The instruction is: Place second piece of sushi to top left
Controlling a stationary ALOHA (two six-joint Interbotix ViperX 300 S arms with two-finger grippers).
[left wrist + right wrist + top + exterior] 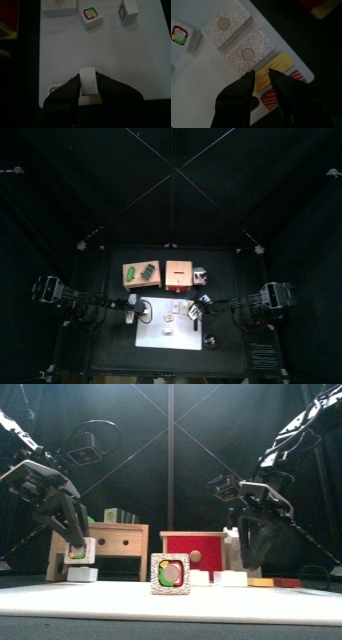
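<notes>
My left gripper (88,86) is shut on a white sushi piece (87,74), held a little above the left side of the white board (137,60). The front view shows that piece (79,551) between the jaws, coloured face forward, above a white block (83,573) on the board. Another sushi piece (53,90) lies on the board right beside the left jaw. My right gripper (262,75) hangs over the board's right edge, open and holding nothing, near two speckled blocks (250,54).
An upright sushi piece (170,574) stands at the board's front middle. Two more sushi pieces (92,17) and a speckled block (60,6) sit further along. Yellow and red slices (281,67) lie on the board's right. A wooden box (139,274) and red box (178,275) stand behind.
</notes>
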